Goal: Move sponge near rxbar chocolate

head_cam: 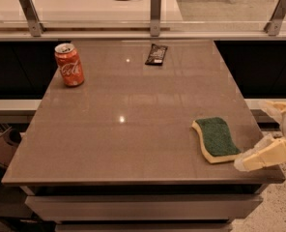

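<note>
The sponge (216, 139), dark green on top over pale yellow foam, lies flat near the table's front right corner. The rxbar chocolate (156, 54), a small dark wrapped bar, lies at the far edge of the table, right of centre. My gripper (253, 135) is at the table's right edge, just right of the sponge. Its pale fingers are spread apart and empty: one fingertip (244, 163) is by the sponge's near right corner, the other finger (277, 107) is farther back and off the table.
A red Coca-Cola can (69, 64) stands upright at the far left of the brown table (123, 124). A counter with metal rail posts (155, 13) runs behind the table. A dark object (3, 146) sits on the floor at the left.
</note>
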Controlling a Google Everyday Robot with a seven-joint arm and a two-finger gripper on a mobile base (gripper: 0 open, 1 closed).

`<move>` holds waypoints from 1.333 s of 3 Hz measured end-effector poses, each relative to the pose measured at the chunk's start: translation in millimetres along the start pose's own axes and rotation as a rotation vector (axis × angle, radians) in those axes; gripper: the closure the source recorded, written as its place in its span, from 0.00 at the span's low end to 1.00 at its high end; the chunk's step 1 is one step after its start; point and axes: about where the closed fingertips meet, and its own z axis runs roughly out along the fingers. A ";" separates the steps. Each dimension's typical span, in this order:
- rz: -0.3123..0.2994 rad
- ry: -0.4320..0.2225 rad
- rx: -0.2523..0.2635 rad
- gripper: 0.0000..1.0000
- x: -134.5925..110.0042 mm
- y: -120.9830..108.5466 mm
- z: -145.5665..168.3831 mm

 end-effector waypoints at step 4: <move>0.059 -0.309 0.045 0.00 5.3 21.7 12.4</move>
